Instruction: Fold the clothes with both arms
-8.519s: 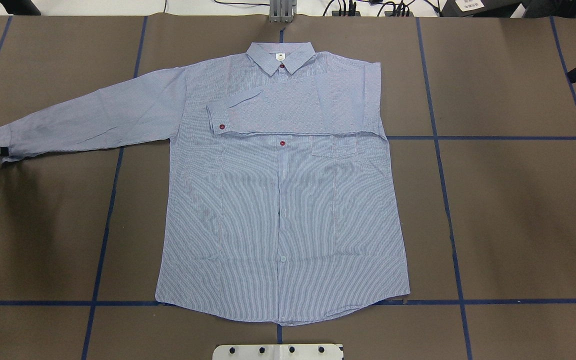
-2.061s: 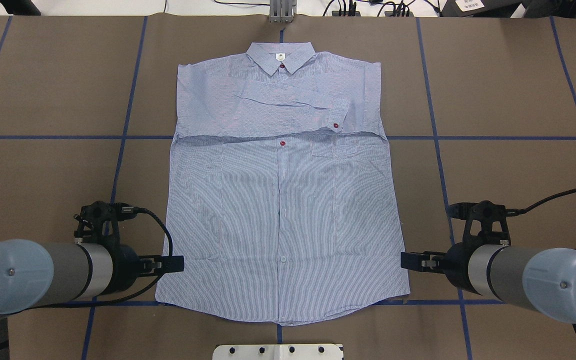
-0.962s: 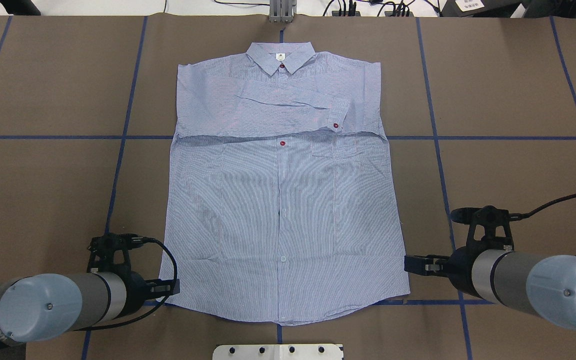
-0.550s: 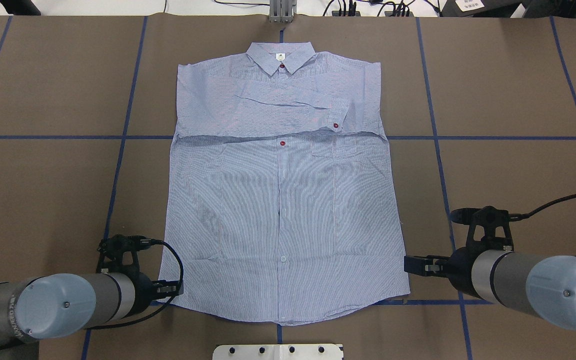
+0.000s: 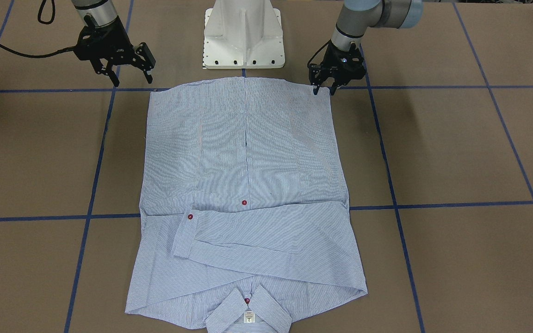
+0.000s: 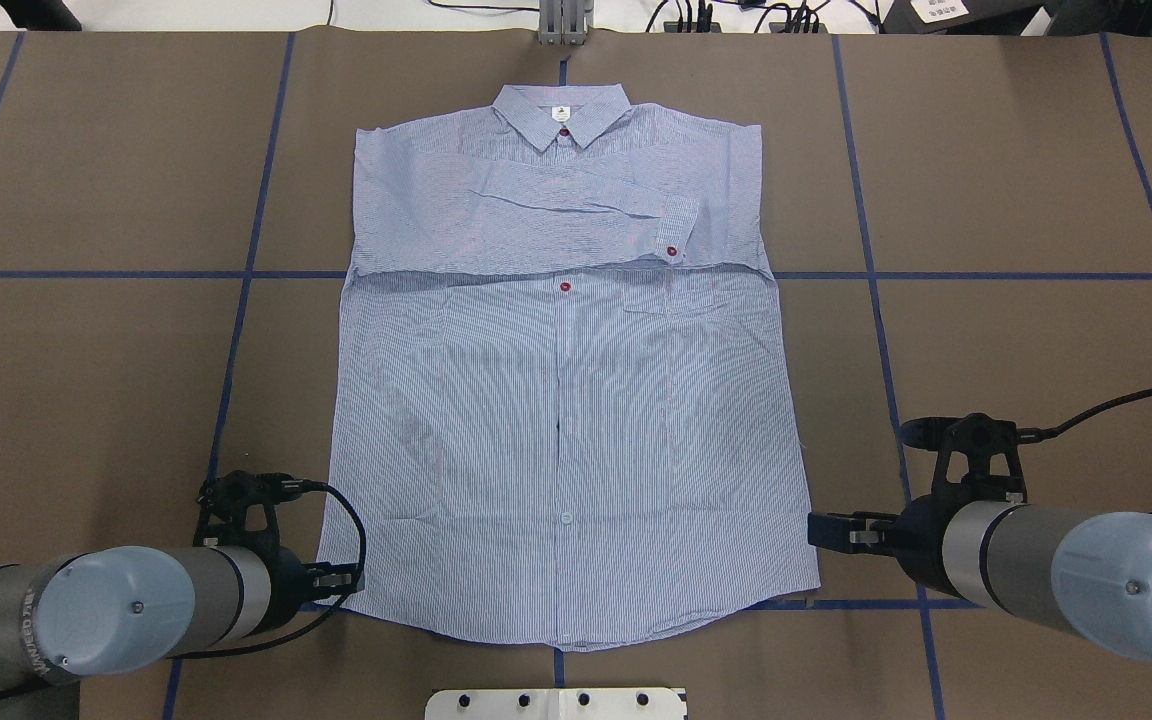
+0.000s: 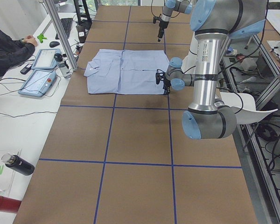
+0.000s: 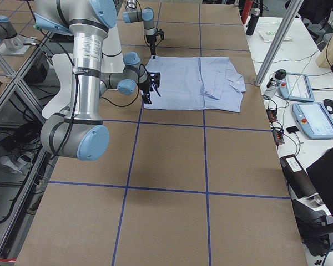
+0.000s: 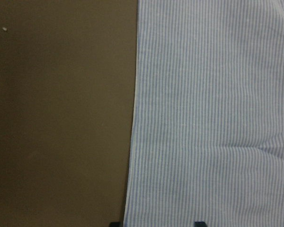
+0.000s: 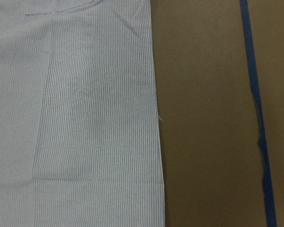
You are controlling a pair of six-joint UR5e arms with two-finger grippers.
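Front-facing: light blue-and-white striped button-up shirt (image 5: pixel 243 152) lies flat on the brown papered surface (image 5: pixel 456 148); right black claw (image 5: pixel 132 82) gapes wide just off the hem, left black claw (image 5: pixel 322 91) part-open over the hem corner. Overhead: likely soft, limp, light cloth; best pinched at both hem corners

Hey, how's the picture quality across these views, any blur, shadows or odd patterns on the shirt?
Overhead: even light, but the shirt shows wavy moiré bands from its fine stripes. Front-facing: soft shadows lie on the brown table. Left wrist: dim and slightly soft. Right wrist: stripes read crisply, no glare.
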